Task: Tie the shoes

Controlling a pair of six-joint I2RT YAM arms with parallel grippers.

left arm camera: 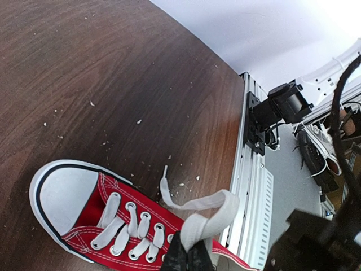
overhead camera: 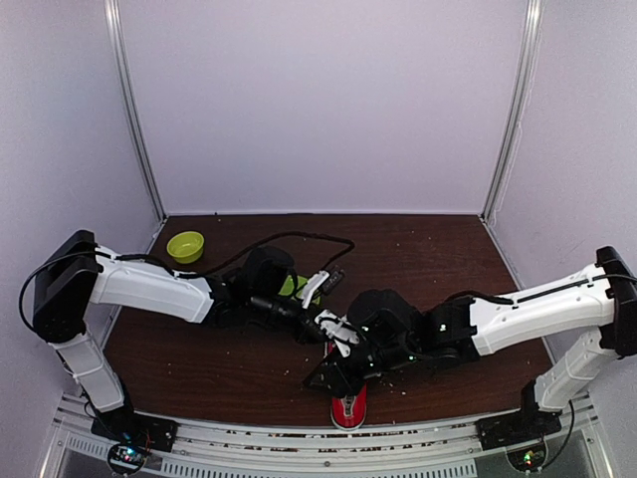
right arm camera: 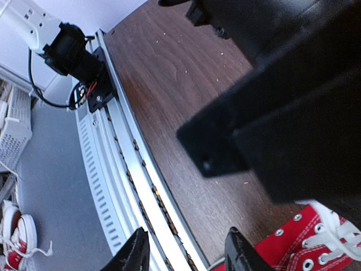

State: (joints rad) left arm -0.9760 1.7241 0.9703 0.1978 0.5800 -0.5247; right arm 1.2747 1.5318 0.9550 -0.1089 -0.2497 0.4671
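The red canvas sneaker (left arm camera: 121, 223) lies on the brown table at its near edge, white toe cap to the left in the left wrist view. In the top view only part of the sneaker (overhead camera: 347, 408) shows below the arms. My left gripper (left arm camera: 192, 255) is shut on a white lace (left arm camera: 211, 217) and holds it up as a loop above the shoe. My right gripper (right arm camera: 186, 251) is open and empty above the metal rail, just left of the sneaker's side (right arm camera: 304, 243). The left arm's dark body fills the right wrist view's upper right.
A green bowl (overhead camera: 185, 246) stands at the back left of the table (overhead camera: 438, 249). A slotted metal rail (overhead camera: 299, 438) runs along the near edge. Crumbs are scattered on the wood. Both arms crowd together over the shoe in the middle.
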